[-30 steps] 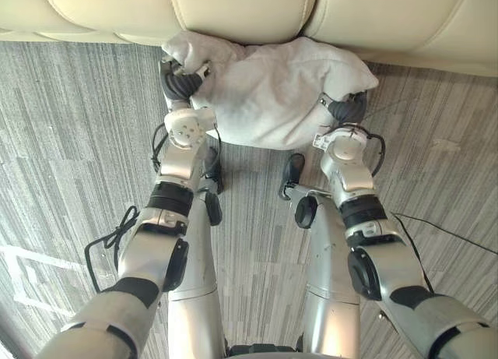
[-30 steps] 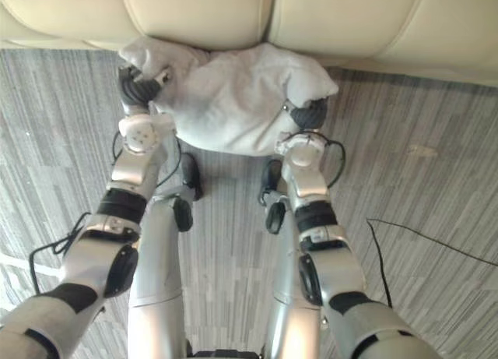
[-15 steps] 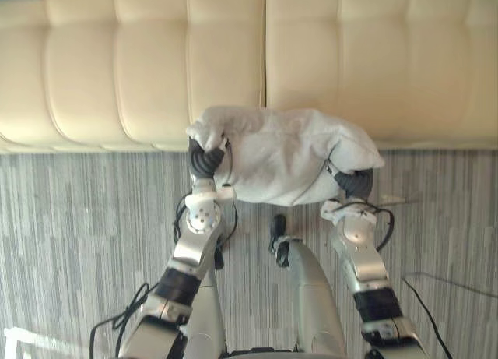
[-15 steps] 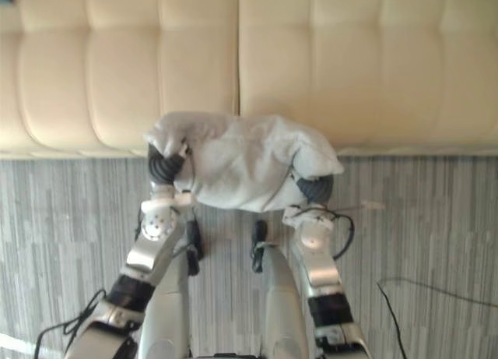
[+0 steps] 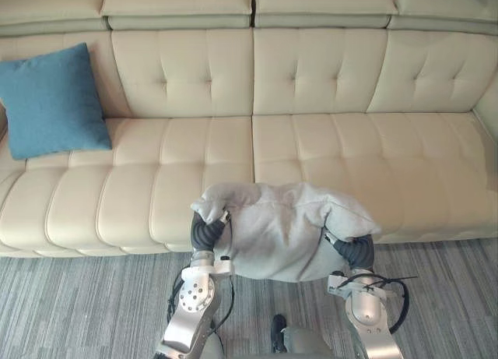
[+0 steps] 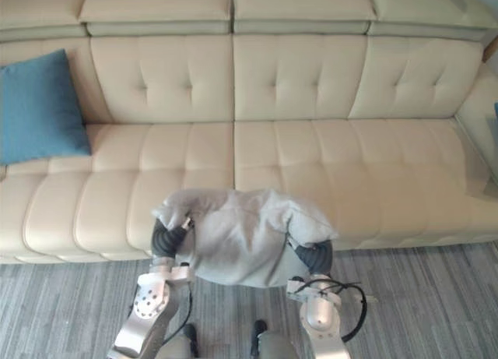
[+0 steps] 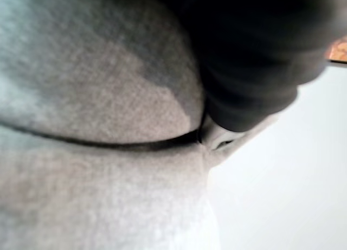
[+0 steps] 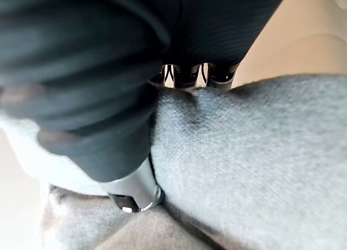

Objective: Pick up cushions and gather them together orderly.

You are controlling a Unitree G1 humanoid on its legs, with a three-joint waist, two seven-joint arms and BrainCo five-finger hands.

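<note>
Floor point(image 5: 70, 312) grey, streaked, in front of sofa point(image 5: 350, 156). Left robot hand point(image 5: 205, 231) clenched on one end of grey cushion point(image 5: 284, 233). Right robot hand point(image 5: 355, 252) pinching other end, thumb dug into cloth. Cushion held off floor at sofa's front edge, overlapping middle of seat. Two-end grip likely because cushion soft, sags in middle; spread hold gives flat carry for placing. Sofa cream, tufted, seat bare except left end. Blue cushion point(image 5: 50, 102) propped against sofa's backrest, left end; probable gathering spot.
</note>
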